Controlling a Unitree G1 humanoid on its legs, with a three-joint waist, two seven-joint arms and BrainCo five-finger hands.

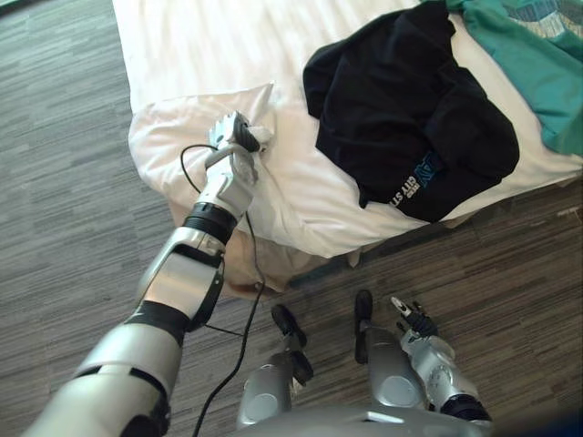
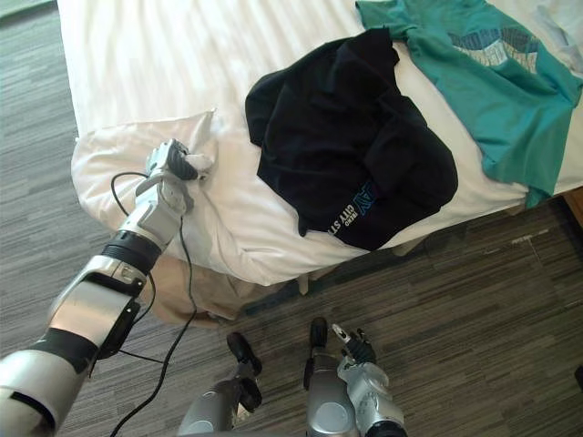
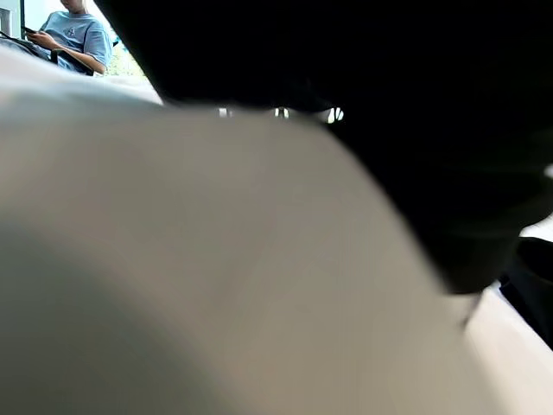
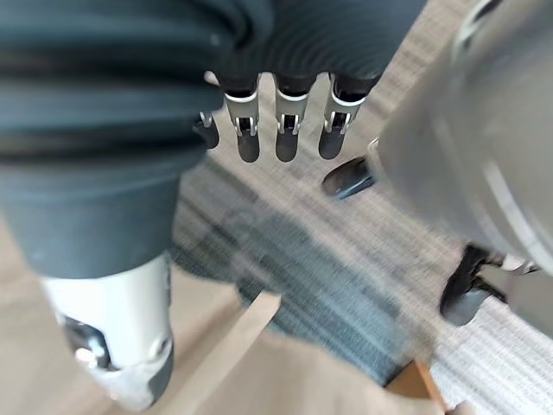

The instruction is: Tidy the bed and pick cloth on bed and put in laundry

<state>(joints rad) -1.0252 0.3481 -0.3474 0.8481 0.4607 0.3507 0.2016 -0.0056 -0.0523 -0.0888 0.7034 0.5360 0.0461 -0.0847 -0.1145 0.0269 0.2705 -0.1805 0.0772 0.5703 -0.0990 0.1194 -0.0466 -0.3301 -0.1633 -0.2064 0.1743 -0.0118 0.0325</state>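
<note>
Black T-shirt (image 1: 401,118) lies crumpled in a soft heap on the bed (image 1: 191,41), its printed hem turned toward the bed's near edge. It is matte and loosely folded over itself. Just beyond it, touching its far side, is a teal T-shirt (image 2: 483,82). The right eye view shows that shirt spread flat with a printed chest, while the left eye view catches little more than its sleeve and hem.

To the left of the black T-shirt, a short way apart from it, the left hand (image 1: 232,135) rests on the white sheet (image 1: 301,196), which is striped and wrinkled where it drapes over the corner. Its fingers appear to be curled round a small bunched fold of that sheet, though its own wrist view gives just pale cloth pressed close and dark shadow. That wrist view also takes in a seated person (image 3: 76,35) in a light blue top, far off.

Below the black T-shirt, off the bed, the right hand (image 1: 417,323) hangs over the grey streaked floor (image 1: 55,137). In its wrist view its fingers (image 4: 288,130) point straight down and hold nothing.
</note>
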